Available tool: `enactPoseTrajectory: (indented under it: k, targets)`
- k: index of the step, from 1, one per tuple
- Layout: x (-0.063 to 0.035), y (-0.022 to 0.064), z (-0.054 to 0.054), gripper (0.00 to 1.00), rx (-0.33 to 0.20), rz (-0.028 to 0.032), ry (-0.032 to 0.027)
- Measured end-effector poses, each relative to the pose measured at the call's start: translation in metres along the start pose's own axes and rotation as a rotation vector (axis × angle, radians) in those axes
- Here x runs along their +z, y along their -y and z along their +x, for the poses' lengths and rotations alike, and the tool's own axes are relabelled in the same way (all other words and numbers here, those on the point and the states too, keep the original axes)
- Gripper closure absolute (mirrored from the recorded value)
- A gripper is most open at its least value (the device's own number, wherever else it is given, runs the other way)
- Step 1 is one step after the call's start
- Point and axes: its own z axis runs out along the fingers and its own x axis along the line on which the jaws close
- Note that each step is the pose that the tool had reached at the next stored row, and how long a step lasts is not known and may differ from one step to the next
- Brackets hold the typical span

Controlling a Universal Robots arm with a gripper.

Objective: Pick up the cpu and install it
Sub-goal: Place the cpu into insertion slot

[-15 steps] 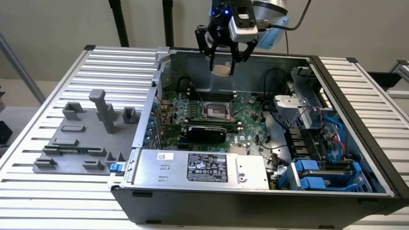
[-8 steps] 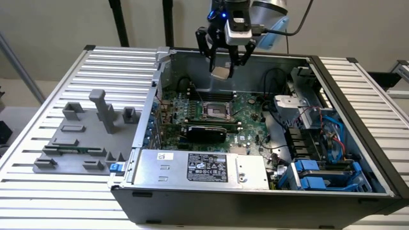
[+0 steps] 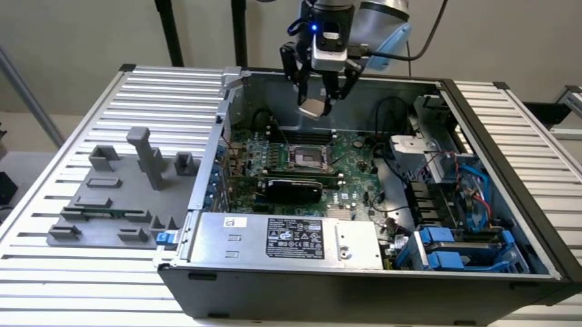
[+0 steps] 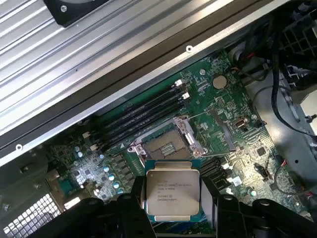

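Fingers [image 4: 134, 201] of your gripper [image 4: 172, 210] are clamped on two opposite edges of the cpu [image 4: 172, 193], which hangs above the motherboard [image 4: 233, 163], not touching the socket [image 4: 166, 146] (its frame stands open). Hold the chip flat and match its edges with the socket's edges.

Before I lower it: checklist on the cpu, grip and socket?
1. cpu in gripper: ok, clamped by two opposite edges.
2. cpu clear of the motherboard: ok, hanging above it, touching nothing.
3. Socket empty: ok, contacts bare.
4. Socket frame fully open: ok, it stands open.
5. cpu square to socket: cannot tell.
6. Cables off the socket: ok, they lie off to the side of it.
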Motion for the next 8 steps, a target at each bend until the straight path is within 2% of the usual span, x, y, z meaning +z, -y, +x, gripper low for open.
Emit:
enactPoseTrajectory:
  k: [8]
  targets:
    - [0.0089,-0.0001,0.0001,0.46,0.146,0.002,-0.0019]
